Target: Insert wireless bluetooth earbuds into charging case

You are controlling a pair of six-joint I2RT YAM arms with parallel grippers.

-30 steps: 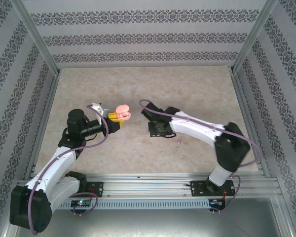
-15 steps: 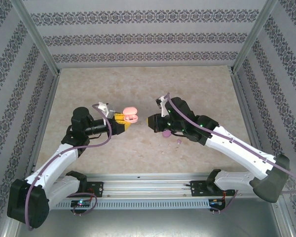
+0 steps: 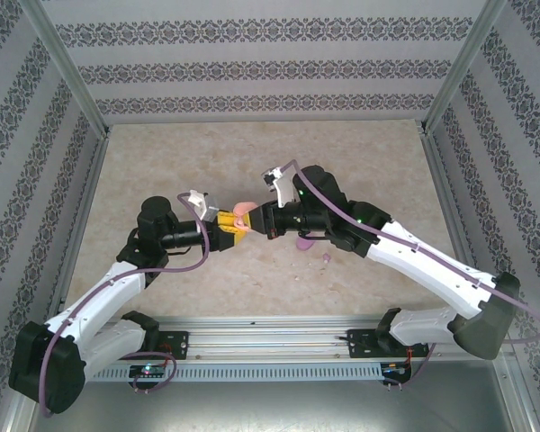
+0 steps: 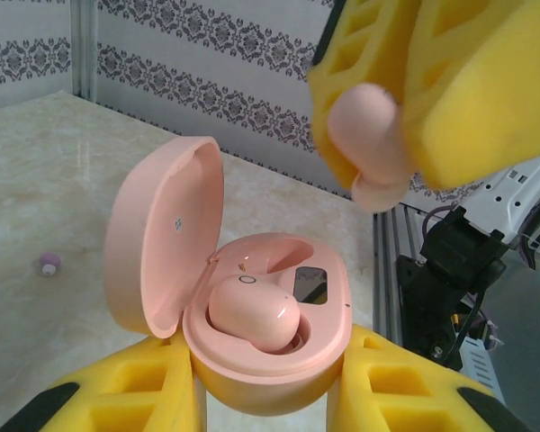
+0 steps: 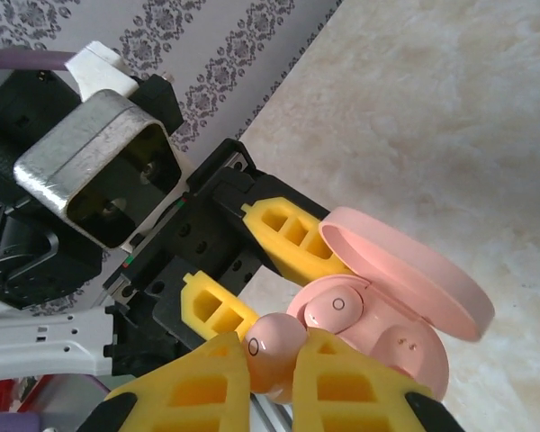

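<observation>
Earbuds, pink pair: one pink earbud (image 4: 252,310) sits seated in a socket of the open pink case (image 4: 162,234). The second pink earbud (image 5: 274,346) is pinched between the yellow fingers of my right gripper (image 5: 279,371). It hangs in the air just above and beside the case and, as far as I can judge, does not touch it. The empty socket (image 4: 310,283) lies beside the seated bud, below the raised lid (image 5: 414,270).

My left gripper (image 4: 265,382) is clamped on the lower shell of the case, one finger on each side. It holds the case clear of the table (image 3: 369,162), with the opening turned toward the right arm.

Handling, my judgement:
- The bud is very light, hard, glossy and rounded, so it could slip or roll out of the fingers under too much squeeze.
- The hold across its round body looks sound. I would lead with the narrower end into the socket.
- The case is a stiff shell, and its hinged lid is the weak part. It should be held by the base, never by the lid.

Outward: a purple earbud (image 3: 326,258) lies loose on the table near the right arm. A purple thing (image 3: 302,243) that I take for the other case lies partly under that arm.
</observation>
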